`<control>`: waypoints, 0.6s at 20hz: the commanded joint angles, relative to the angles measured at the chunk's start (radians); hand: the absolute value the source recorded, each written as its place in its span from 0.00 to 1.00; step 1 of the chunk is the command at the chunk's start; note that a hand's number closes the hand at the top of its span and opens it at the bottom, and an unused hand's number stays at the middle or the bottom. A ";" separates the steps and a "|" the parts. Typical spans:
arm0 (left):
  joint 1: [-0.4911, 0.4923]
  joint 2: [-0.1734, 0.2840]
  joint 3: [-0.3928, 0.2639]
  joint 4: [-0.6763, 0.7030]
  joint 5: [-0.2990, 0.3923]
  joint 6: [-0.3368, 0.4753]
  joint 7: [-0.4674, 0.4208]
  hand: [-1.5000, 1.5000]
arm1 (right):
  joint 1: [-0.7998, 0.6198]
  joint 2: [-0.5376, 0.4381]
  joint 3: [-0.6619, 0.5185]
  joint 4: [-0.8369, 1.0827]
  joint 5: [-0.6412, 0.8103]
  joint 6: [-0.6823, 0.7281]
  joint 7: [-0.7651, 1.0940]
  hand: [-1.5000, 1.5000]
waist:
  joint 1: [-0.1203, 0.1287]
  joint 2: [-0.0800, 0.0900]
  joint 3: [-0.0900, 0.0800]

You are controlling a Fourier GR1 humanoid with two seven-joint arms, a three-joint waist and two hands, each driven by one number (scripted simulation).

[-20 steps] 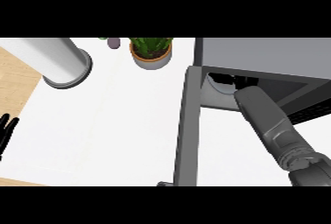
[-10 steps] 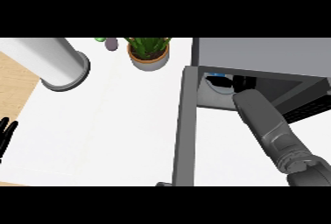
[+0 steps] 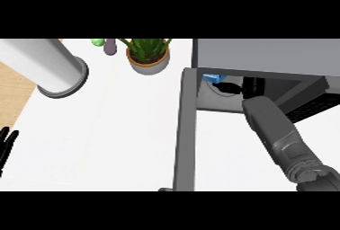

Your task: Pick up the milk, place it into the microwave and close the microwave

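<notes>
- The milk shows only as a small blue corner inside the microwave, just behind the opening's left side.
- Your right hand is deep in the microwave's cavity, touching or just beside the milk; the right forearm goes in through the opening.
- You cannot tell from this view if the right hand's fingers are around the milk or already off it, because the cavity is dark and hides them.
- The microwave door stands open, swung out toward you at the left of the opening.
- Your left hand rests at the view's left edge, fingers straight and relaxed, well apart from everything.
- In my judgement the carrying is nearly done: what is left is to let go, pull the arm out, and close the door.
- A potted plant and a grey cylinder stand on the white counter, away from the work.
</notes>
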 commanded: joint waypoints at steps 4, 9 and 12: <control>0.048 -0.038 -0.021 -0.097 0.003 0.022 0.044 0.00 | 0.045 0.029 -0.041 -0.041 -0.044 0.177 -0.077 0.00 | -0.034 -0.018 -0.001; 0.097 -0.022 -0.013 -0.127 0.045 -0.021 0.068 0.00 | 0.106 0.085 -0.086 -0.067 -0.088 0.214 -0.150 0.00 | -0.043 -0.021 -0.001; 0.132 -0.053 -0.033 -0.115 -0.021 -0.043 0.002 0.00 | 0.196 0.063 -0.081 -0.107 -0.093 0.304 -0.205 0.00 | -0.067 -0.029 -0.003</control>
